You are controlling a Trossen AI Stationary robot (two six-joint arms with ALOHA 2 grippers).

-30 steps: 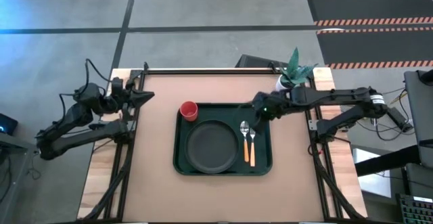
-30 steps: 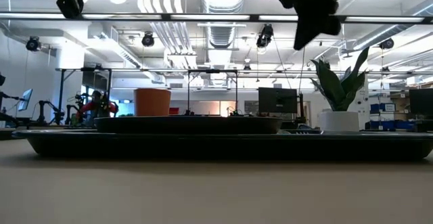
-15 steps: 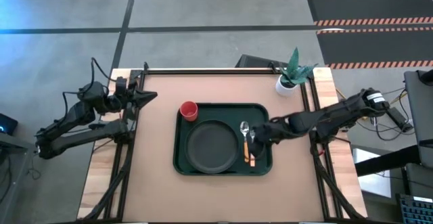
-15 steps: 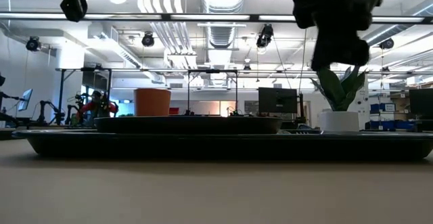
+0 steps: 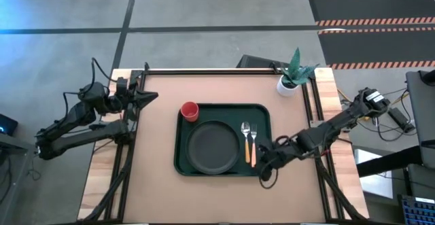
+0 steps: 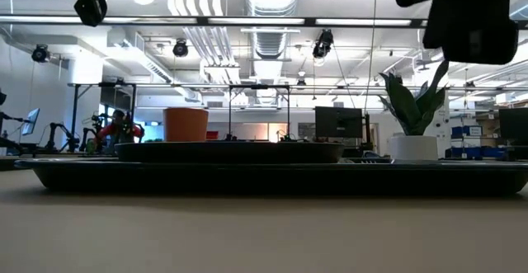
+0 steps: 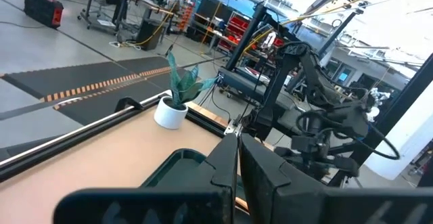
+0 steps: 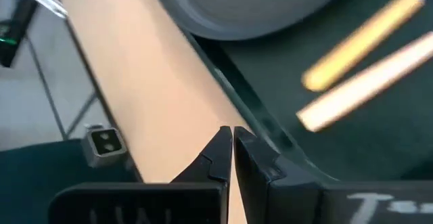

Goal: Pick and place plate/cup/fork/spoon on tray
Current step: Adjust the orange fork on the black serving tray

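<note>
The dark green tray [image 5: 224,164] lies mid-table. On it rest the dark plate [image 5: 214,145], the red cup [image 5: 189,111] at its far left corner, and the spoon [image 5: 245,138] and fork [image 5: 253,143] side by side right of the plate. My right gripper [image 5: 265,169] is shut and empty, above the tray's near right corner; its wrist view shows its fingers [image 8: 230,145] over the tray's edge [image 8: 270,126], the two orange handles [image 8: 358,41] and the plate [image 8: 270,7]. My left gripper [image 5: 146,97] is shut and empty at the table's left edge.
A white pot with a green plant [image 5: 291,79] stands at the table's far right corner. Dark frame rails [image 5: 126,150] run along the table's left and right sides. In the low view the tray [image 6: 264,176] spans the width, with the cup [image 6: 186,124] behind.
My right gripper has swept from beside the plant at the tray's far right, over the spoon and fork, toward the table's near edge, and now hangs by the tray's near right corner. The things on the tray have kept still.
</note>
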